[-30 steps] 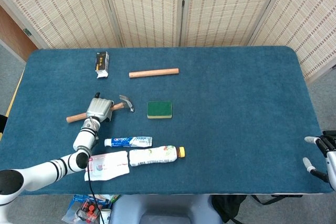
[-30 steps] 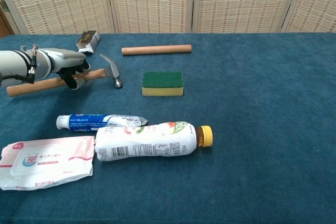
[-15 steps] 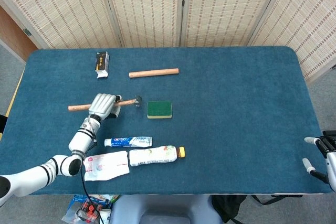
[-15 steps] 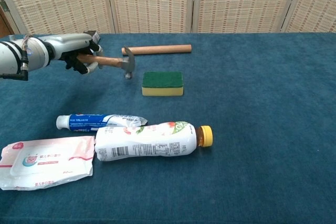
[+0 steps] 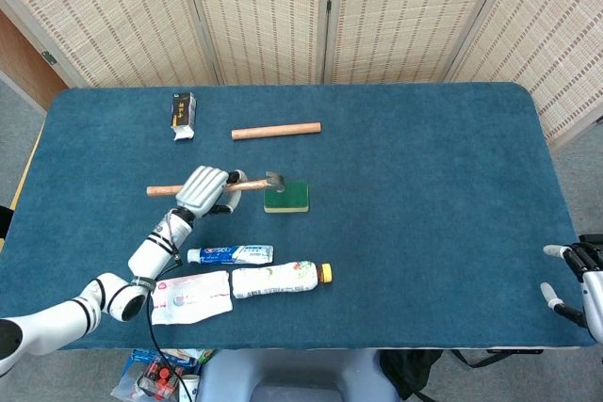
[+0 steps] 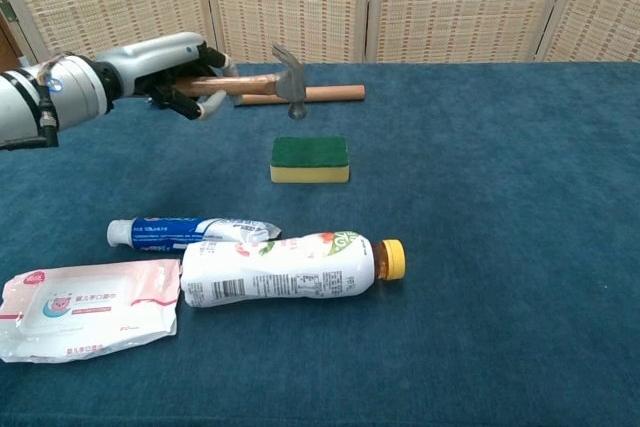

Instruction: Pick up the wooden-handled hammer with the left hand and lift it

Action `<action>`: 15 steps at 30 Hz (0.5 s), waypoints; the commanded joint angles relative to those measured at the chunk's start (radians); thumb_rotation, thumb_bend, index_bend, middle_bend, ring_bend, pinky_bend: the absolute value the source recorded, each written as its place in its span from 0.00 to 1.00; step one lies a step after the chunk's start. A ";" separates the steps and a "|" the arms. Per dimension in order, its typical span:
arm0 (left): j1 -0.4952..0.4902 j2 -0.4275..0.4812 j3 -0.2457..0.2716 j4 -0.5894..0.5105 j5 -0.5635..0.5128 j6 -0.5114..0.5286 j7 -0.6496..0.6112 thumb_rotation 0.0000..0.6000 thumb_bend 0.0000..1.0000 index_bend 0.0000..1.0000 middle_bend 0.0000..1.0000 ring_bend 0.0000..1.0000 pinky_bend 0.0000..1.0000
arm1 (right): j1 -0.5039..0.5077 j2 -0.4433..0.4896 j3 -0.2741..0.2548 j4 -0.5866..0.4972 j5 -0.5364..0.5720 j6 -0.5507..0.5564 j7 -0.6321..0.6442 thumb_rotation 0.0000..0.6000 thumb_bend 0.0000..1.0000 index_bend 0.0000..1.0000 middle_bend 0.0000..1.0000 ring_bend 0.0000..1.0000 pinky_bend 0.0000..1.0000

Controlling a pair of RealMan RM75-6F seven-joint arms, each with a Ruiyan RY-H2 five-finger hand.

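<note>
L hand wrapped round hammer handle, fingers closed on it, hammer off the table and roughly level. Head of hammer sticks out to the R of the hand, over the far-left edge of the sponge, not touching as far as chest view shows. Handle butt pokes out the other side of the hand.

R hand at far R table edge, well apart from everything, fingers apart, holds nothing.

Step in hand, my read: carry phase, hammer lifted and in transit, not yet put down. Destination unclear; sponge is closest candidate.

Other items rel. to L hand: dowel just beyond it; small box beyond and to its L; toothpaste, bottle, wipes pack on robot's side, below the hand.

Next move needs: firm grip kept (head-heavy, may pivot in fingers), enough height to clear sponge and dowel, then a slow lowering w/ handle level before the fingers let go.
</note>
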 commanded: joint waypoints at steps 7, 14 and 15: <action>-0.050 -0.079 -0.006 0.084 -0.012 -0.055 0.064 1.00 0.59 0.74 0.94 0.92 0.90 | -0.002 -0.001 0.000 0.007 0.005 -0.001 0.008 1.00 0.26 0.33 0.35 0.23 0.26; -0.065 -0.105 -0.001 0.130 -0.058 -0.126 0.146 1.00 0.59 0.74 0.94 0.92 0.90 | -0.009 -0.001 -0.002 0.011 0.008 0.005 0.013 1.00 0.26 0.33 0.35 0.23 0.26; -0.065 -0.104 -0.002 0.130 -0.064 -0.131 0.152 1.00 0.59 0.74 0.94 0.92 0.90 | -0.010 -0.001 -0.002 0.011 0.008 0.006 0.014 1.00 0.26 0.33 0.35 0.23 0.26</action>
